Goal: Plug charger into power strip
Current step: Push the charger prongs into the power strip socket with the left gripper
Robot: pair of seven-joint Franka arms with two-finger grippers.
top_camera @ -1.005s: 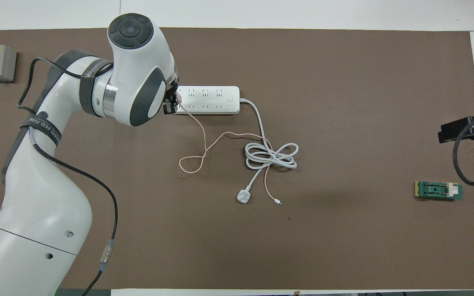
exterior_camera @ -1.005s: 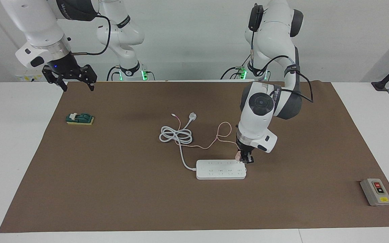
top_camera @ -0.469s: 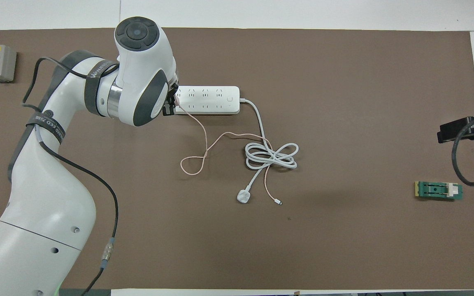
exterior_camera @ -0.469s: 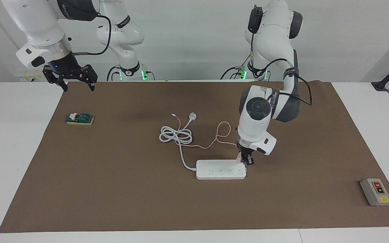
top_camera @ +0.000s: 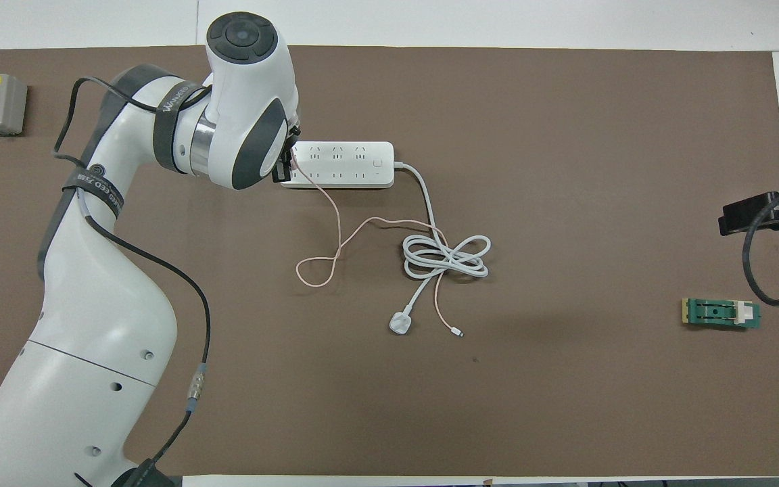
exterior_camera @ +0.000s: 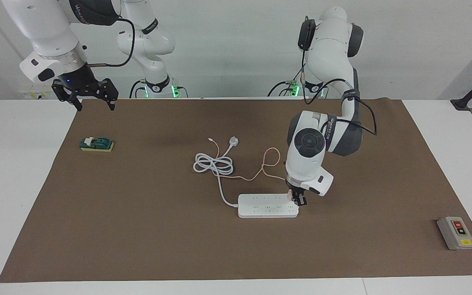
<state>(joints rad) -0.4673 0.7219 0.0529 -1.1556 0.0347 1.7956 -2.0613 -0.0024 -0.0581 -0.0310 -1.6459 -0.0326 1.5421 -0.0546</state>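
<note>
The power strip (exterior_camera: 266,206) lies flat on the brown mat, its thick white cord running toward the robots; it also shows in the overhead view (top_camera: 345,164). My left gripper (exterior_camera: 296,200) is shut on the small pink charger (exterior_camera: 289,196) and holds it right over the strip's end toward the left arm's end of the table. In the overhead view the left gripper (top_camera: 285,168) is mostly hidden under the wrist. The thin pink cable (top_camera: 339,230) trails from the charger toward the robots. My right gripper (exterior_camera: 94,106) waits open and empty, raised over the mat's side edge.
A coiled white cord (exterior_camera: 213,164) with a round white plug (exterior_camera: 233,141) lies nearer to the robots than the strip. A grey switch box (exterior_camera: 456,232) sits toward the left arm's end. A small green block (exterior_camera: 96,144) lies toward the right arm's end.
The left arm has leaned forward and brought the charger a little lower and further over the strip's end. The right arm has not moved.
</note>
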